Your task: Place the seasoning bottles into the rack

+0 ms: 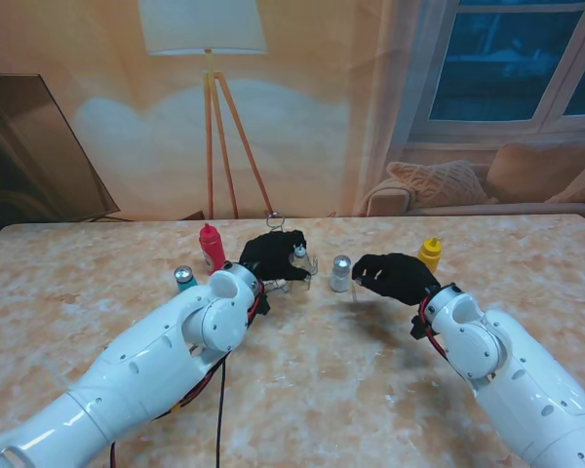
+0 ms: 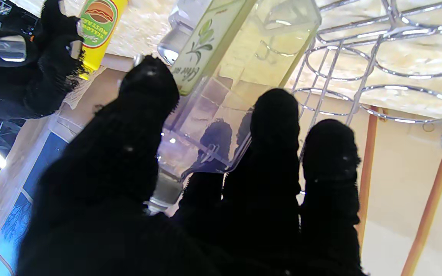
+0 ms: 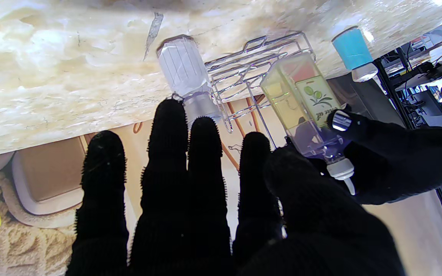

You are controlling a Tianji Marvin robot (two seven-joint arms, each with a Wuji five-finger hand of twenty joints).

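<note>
Both of my arms fill the near side of the stand view, reaching toward the middle of the table (image 1: 97,390).

My left hand (image 1: 269,257) is wrapped around the oil bottle (image 2: 221,80): the left wrist view shows thumb on one face and fingers (image 2: 274,153) on the other, with the clear square body about upright and its cap end up. That bottle hangs just beside the wire rack (image 2: 378,61), not yet in any ring as far as I can tell. Every ring I can see there is empty.

My right hand (image 1: 398,276) holds nothing. Its fingers (image 3: 167,153) are spread and stretched toward the clear shaker (image 1: 340,273), which stands on the table between my two hands; whether a fingertip touches it I cannot tell.

So nothing is racked yet, by my judgement. The oil bottle is the one in progress and needs moving over a ring and lowering in. Left on the table are the clear shaker, the red bottle (image 1: 212,245) and the teal jar (image 1: 184,278) to the left of the rack, and the mustard (image 1: 430,253) to the right, beyond my right hand. That makes four more after this one, so I judge the task barely begun.
</note>
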